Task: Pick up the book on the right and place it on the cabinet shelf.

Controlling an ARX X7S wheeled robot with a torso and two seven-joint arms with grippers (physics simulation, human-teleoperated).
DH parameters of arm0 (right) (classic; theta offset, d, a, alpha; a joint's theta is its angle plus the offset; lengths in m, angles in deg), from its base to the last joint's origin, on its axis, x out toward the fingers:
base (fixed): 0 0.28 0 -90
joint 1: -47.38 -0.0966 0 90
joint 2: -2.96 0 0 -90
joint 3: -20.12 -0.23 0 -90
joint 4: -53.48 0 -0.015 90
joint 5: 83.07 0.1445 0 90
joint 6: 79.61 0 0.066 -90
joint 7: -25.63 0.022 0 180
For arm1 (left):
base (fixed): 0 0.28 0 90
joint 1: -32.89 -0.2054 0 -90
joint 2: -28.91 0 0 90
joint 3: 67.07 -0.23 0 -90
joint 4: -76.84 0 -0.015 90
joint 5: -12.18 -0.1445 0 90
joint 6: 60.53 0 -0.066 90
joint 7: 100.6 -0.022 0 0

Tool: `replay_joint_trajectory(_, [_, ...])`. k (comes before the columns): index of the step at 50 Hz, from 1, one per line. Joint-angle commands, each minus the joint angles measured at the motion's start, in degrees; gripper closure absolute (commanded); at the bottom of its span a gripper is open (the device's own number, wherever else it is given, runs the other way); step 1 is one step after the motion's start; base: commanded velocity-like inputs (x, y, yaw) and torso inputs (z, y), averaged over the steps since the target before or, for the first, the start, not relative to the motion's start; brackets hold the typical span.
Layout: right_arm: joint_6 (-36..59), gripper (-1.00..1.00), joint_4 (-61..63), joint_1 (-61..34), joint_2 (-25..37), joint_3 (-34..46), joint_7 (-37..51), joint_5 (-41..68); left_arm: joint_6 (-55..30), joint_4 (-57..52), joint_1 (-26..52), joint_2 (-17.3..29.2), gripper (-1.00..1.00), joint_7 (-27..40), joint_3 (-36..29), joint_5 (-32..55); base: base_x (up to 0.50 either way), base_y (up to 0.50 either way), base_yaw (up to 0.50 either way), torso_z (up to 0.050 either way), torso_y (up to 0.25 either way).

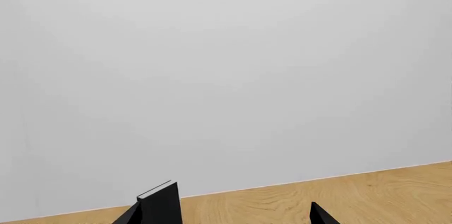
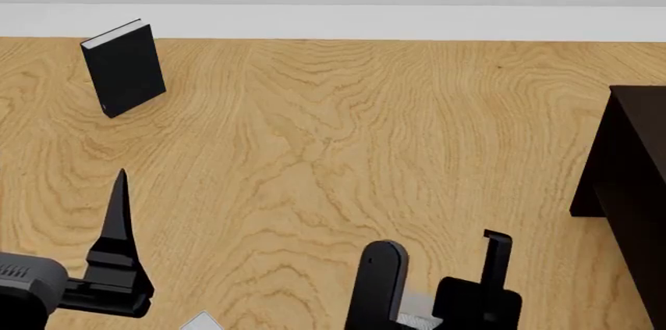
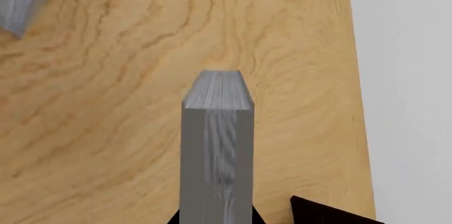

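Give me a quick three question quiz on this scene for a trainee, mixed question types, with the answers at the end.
1. True or false: the black book stands upright on the wooden surface.
2. Which end effector holds the light-grey book? A) left B) right C) neither
3. Fill in: in the head view, the dark cabinet sits at the ____ edge.

Key: 1 true; 2 B, the right end effector; 3 right.
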Motion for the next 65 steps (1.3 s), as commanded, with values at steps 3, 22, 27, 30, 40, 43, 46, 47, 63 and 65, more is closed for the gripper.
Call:
replay_joint_trajectory(3, [-0.4, 1.0, -2.68, 0.7, -0.75, -4.58, 4.04, -3.37, 0.34, 0.09, -0.15, 0.21, -1.0, 0.1, 0.04, 0.44, 0.0, 0.0, 0.0, 0.0, 0.003])
replay_joint_trajectory(22, [-0.81, 1.0, -5.64, 2.51, -2.69, -7.46, 9.64, -3.83, 0.64, -0.64, -0.34, 0.51, -1.0, 0.49, 0.12, 0.96, 0.0, 0.0, 0.0, 0.0, 0.001])
replay_joint_trajectory(27, [1.17, 1.0, -7.52, 3.54, -4.66, -9.82, 12.34, -1.48, 0.65, -0.85, -0.44, 0.65, -1.0, 0.65, 0.34, 1.14, 0.0, 0.0, 0.0, 0.0, 0.0])
replay_joint_trajectory(30, [0.88, 1.0, -8.26, 4.05, -5.37, -10.18, 13.43, -1.84, 0.56, -0.83, -0.36, 0.69, -1.0, 0.71, 0.19, 1.14, 0.0, 0.0, 0.0, 0.0, 0.0])
replay_joint_trajectory(40, [-0.63, 1.0, -13.63, 8.41, -8.11, -15.7, 18.68, 1.39, 1.08, -0.39, -0.39, 0.79, -1.0, 0.69, 0.11, 1.37, 0.0, 0.0, 0.0, 0.0, 0.001])
replay_joint_trajectory(43, [0.34, 1.0, -15.22, 9.29, -10.12, -15.39, 20.02, 1.38, 1.08, -0.42, -0.37, 0.88, -1.0, 0.75, 0.18, 1.44, 0.0, 0.0, 0.0, 0.0, 0.003])
replay_joint_trajectory(46, [-0.27, 1.0, -16.26, 10.26, -11.26, -16.11, 20.23, 2.2, 1.28, -0.36, -0.5, 0.96, -1.0, 0.75, 0.15, 1.46, 0.0, 0.0, 0.0, 0.0, 0.0])
replay_joint_trajectory(47, [-0.46, 1.0, -16.94, 10.32, -11.94, -16.2, 20.32, 2.07, 1.48, -0.15, -0.56, 0.97, -1.0, 0.75, 0.09, 1.37, 0.0, 0.0, 0.0, 0.0, 0.0])
replay_joint_trajectory(63, [1.01, 1.0, -25.49, 13.03, -17.92, -20.12, 29.24, 1.56, 2.1, -0.03, -1.0, 1.23, -1.0, 0.9, 0.3, 1.87, 0.0, 0.0, 0.0, 0.0, 0.001])
replay_joint_trajectory(65, [2.51, 1.0, -26.01, 13.29, -18.98, -20.25, 31.73, 1.21, 2.22, -0.01, -1.08, 1.28, -1.0, 0.9, 0.29, 1.89, 0.0, 0.0, 0.0, 0.0, 0.0])
